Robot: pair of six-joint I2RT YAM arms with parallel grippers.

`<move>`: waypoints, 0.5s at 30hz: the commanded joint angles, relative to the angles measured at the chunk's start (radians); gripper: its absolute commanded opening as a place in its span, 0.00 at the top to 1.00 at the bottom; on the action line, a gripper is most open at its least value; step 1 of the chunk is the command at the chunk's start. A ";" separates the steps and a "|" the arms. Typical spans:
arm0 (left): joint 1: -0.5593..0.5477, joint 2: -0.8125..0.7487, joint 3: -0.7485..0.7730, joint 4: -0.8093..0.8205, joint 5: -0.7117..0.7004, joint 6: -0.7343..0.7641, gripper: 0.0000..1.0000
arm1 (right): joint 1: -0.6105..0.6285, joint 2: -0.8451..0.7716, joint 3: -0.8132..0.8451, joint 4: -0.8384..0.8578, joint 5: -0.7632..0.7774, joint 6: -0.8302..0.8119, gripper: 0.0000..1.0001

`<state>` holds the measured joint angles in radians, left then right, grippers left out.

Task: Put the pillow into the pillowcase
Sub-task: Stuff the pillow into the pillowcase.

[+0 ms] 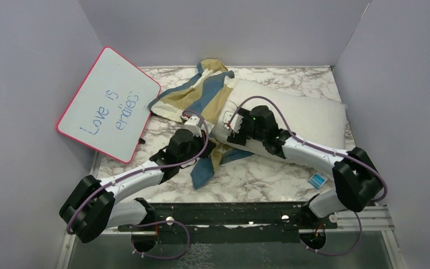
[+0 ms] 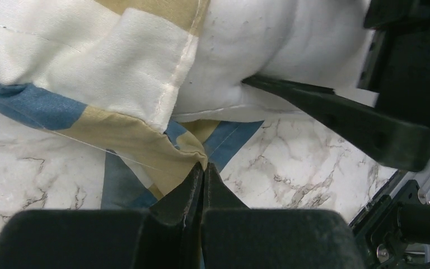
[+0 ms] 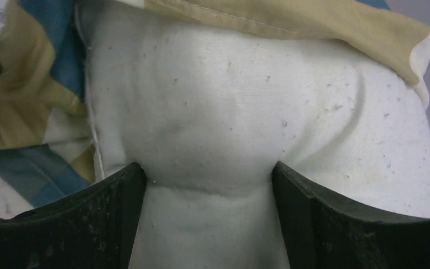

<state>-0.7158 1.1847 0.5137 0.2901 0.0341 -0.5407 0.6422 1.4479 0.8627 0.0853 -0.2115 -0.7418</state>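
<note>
One plump white fabric pillow (image 1: 308,115) lay far right on the marble desk (image 1: 257,179), its left end touching one blue, tan and cream checked pillowcase (image 1: 201,92). The left claw (image 2: 203,165) was clenched on a pillowcase edge. The right claw (image 3: 207,168) was spread wide, straddling the pillow's near-left edge.

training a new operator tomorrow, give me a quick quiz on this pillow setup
1. True or false: the left hand is shut on the pillowcase.
2. What lies between the open right hand's fingers? a) the pillow b) the pillowcase c) nothing
3. Is the pillow fully inside the pillowcase yet?
Key: 1 true; 2 a; 3 no, most of it lies bare.
</note>
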 commanded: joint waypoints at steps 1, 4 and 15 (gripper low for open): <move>-0.010 -0.027 0.000 0.055 -0.008 -0.021 1.00 | 0.019 0.101 -0.047 0.318 0.202 -0.006 0.36; -0.009 -0.046 0.025 0.056 0.003 -0.014 1.00 | 0.015 0.090 -0.013 0.416 0.263 0.118 0.90; -0.012 -0.024 0.218 0.124 0.195 0.061 1.00 | -0.014 0.097 0.354 0.294 0.183 0.550 0.99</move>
<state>-0.7136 1.1358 0.6670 0.3252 0.0570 -0.5137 0.6319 1.5513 1.0828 0.2703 -0.0135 -0.4095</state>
